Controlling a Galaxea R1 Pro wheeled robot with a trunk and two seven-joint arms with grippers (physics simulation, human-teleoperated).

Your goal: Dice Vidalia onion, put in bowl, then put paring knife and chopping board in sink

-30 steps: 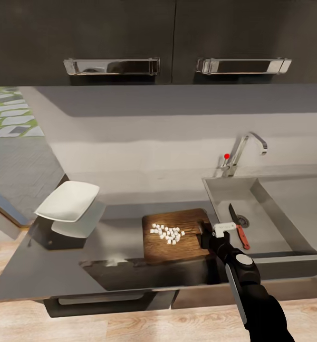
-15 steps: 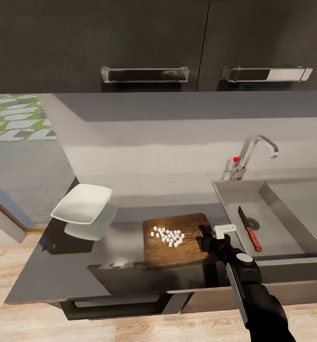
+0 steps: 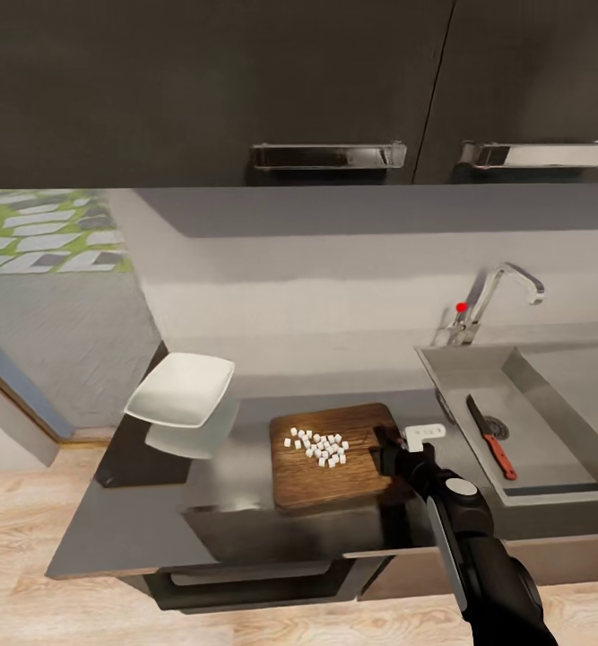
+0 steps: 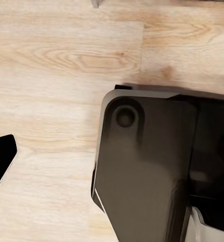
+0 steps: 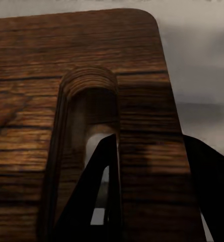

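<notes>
Grey countertop point(image 3: 137, 529) carries the bowl point(image 3: 180, 389) at left, then the chopping board point(image 3: 334, 453) heaped with diced onion point(image 3: 317, 447), its slotted end pinched by the right gripper point(image 3: 390, 446); the paring knife point(image 3: 491, 438) lies in the sink point(image 3: 550, 395). Tilting the board unevenly could scatter dice past the bowl.

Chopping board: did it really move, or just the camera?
Yes. The chopping board moved away from the sink and closer to the bowl.
</notes>
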